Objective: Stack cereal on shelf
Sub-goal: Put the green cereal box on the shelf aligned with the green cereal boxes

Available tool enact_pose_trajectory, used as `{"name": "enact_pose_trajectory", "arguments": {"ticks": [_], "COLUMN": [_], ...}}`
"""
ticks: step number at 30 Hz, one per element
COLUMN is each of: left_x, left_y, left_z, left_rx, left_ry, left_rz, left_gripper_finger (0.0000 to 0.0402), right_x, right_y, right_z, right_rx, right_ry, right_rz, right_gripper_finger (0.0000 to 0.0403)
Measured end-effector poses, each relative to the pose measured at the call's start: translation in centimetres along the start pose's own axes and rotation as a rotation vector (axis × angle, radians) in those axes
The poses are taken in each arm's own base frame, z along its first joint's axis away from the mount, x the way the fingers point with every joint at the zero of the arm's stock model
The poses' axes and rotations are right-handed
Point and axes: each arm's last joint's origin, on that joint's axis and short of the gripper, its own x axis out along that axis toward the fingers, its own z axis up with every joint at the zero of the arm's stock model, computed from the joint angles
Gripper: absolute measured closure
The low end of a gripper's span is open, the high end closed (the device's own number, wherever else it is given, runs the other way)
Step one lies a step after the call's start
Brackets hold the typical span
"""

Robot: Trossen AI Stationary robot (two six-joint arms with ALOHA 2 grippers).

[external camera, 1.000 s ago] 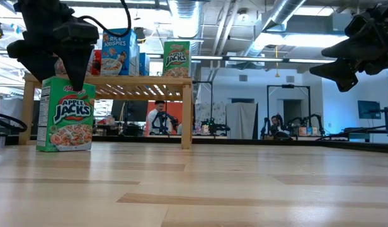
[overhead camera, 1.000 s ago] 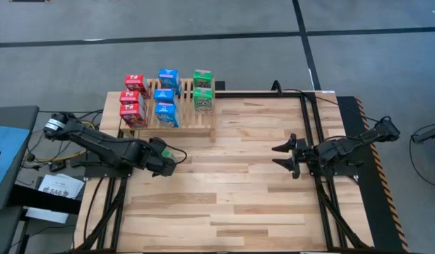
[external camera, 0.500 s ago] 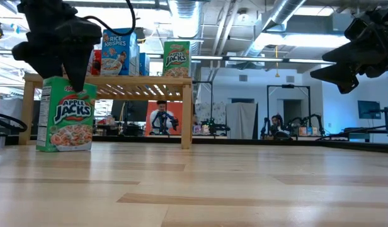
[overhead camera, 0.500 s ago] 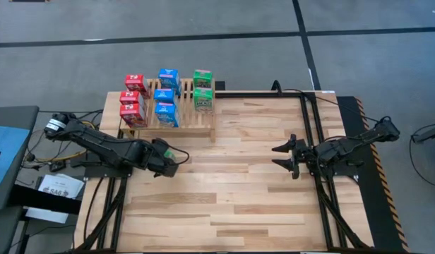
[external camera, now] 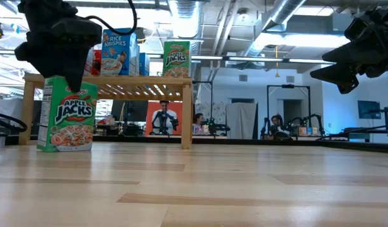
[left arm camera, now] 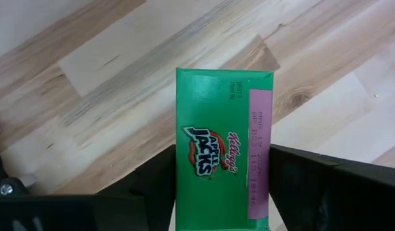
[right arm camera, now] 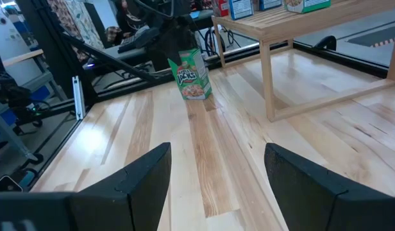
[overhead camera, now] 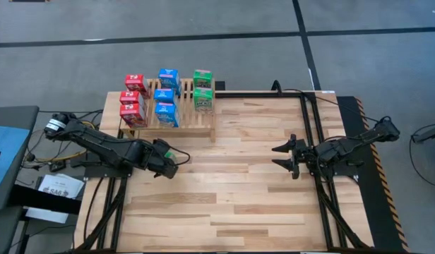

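Note:
A green cereal box (external camera: 67,115) stands on its bottom on the plank table, left of centre. My left gripper (external camera: 71,79) comes down over its top and is shut on it; in the high view the gripper (overhead camera: 168,162) hides most of the box. The wooden slat shelf (overhead camera: 168,121) stands at the table's far left and carries several red, blue and green cereal boxes (overhead camera: 164,95). My right gripper (overhead camera: 284,156) hovers open over the right half of the table, far from the box. My left gripper pinches the green box's top end (left arm camera: 184,160) between its two fingers, one on each broad face. The fingers (left arm camera: 152,179) point down from above and lie across the narrow top flap. The box stands upright with its bottom (external camera: 65,149) on the table.
The shelf's legs (external camera: 186,113) stand behind the box. The right wrist view shows the shelf's leg (right arm camera: 268,77) and the green box (right arm camera: 192,76) far ahead. Dark frame rails (overhead camera: 313,141) run along the table's right side. People sit in the room beyond the table.
My left gripper's fingers have come together on the top of the green box. The box still stands on the table in nearly the same place. My right gripper has kept still.

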Motion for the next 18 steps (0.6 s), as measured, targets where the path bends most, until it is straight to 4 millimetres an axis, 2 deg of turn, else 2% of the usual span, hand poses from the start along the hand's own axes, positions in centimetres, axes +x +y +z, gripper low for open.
{"name": "enact_pose_trajectory", "arguments": {"ticks": [11, 18], "left_x": [0.0, -0.1], "left_y": [-0.6, -1.2], "left_z": [0.1, 0.3], "left_rx": [0.105, 0.210], "left_ry": [0.014, -0.015], "left_rz": [-0.072, -0.125], "left_gripper_finger": [0.0231, 0.0235], "right_x": [0.0, 0.0], "right_y": [0.0, 0.0], "right_z": [0.0, 0.0], "right_rx": [0.000, 0.000], "right_ry": [0.000, 0.000], "right_rz": [0.000, 0.000], "right_gripper_finger": [0.0126, 0.0126]}}
